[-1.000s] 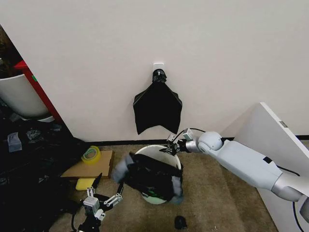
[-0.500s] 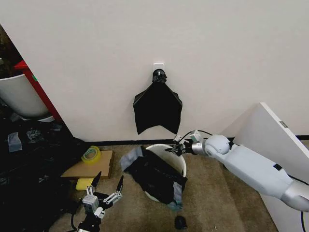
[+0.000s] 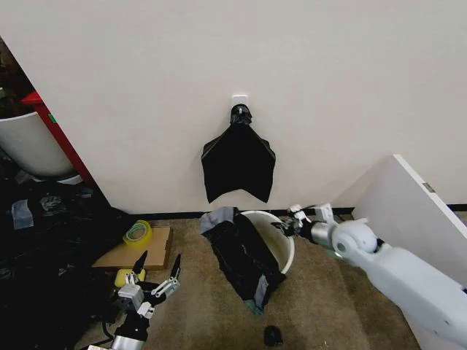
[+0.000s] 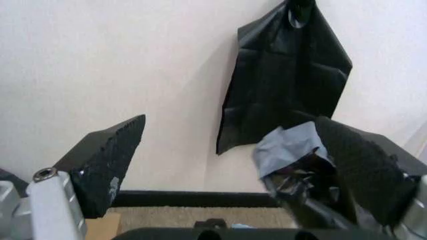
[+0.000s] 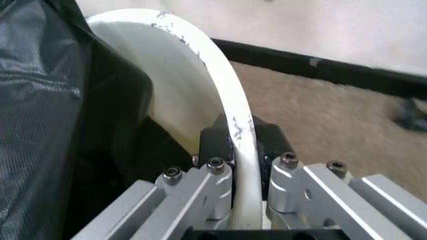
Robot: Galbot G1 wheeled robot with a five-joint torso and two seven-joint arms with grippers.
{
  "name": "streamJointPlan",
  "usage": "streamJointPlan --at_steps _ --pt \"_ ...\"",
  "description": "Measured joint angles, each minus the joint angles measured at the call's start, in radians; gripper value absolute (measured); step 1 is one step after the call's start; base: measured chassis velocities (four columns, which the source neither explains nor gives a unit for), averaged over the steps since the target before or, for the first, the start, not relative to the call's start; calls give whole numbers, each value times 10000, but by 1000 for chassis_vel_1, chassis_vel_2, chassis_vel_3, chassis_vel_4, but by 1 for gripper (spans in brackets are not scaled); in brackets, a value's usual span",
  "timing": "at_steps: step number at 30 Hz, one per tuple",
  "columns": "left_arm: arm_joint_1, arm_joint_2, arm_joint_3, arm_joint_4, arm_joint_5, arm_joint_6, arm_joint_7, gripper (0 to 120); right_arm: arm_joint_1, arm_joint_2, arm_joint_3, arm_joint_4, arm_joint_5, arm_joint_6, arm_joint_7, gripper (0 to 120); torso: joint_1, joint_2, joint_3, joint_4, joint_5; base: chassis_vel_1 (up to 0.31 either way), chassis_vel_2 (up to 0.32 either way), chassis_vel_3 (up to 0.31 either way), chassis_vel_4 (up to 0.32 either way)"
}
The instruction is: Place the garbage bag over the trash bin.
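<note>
1. The right gripper (image 5: 243,187) clamps its fingers on the trash bin (image 3: 281,235) rim at three o'clock.
2. The garbage bag (image 3: 242,257) drapes over the nine o'clock side, half outside.
3. The left gripper (image 3: 155,273) hovers, fingers spread, at seven o'clock.
4. Risk: the unpinned bag could slide onto the floor.

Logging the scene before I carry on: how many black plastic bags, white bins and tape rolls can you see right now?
Black plastic bags: 2, one draped over the bin's side, one hanging on the wall
White bins: 1, its rim pinched by the right tool
Tape rolls: 1, on the cardboard
Total: 4
</note>
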Motion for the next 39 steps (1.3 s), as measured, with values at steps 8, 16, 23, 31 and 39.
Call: streamJointPlan --at_steps 8,16,23,31,39 --pt "120 -56 -69 -217 -12 81 -54 100 -1269 1348 1450 995 861 24 3369 3 0 0 0 2 0 0 0 0 0" --pt "376 -147 -287 -453 -9 83 -86 100 -1961 2723 1590 1833 874 346 5125 3 0 0 0 4 -3 0 0 0 0" --pt "540 -203 -345 -462 19 -16 -123 100 -2586 3146 1418 2197 -161 916 5134 3 0 0 0 2 -4 0 0 0 0" --pt "611 -239 -321 -463 64 -42 -164 100 -3007 3341 1223 2226 -822 1211 4450 2 0 0 0 1 -1 0 0 0 0" --pt "654 -267 -311 -514 76 -45 -176 100 -2978 3297 949 2168 -879 1017 4273 2 0 0 1 1 -1 0 0 0 0"
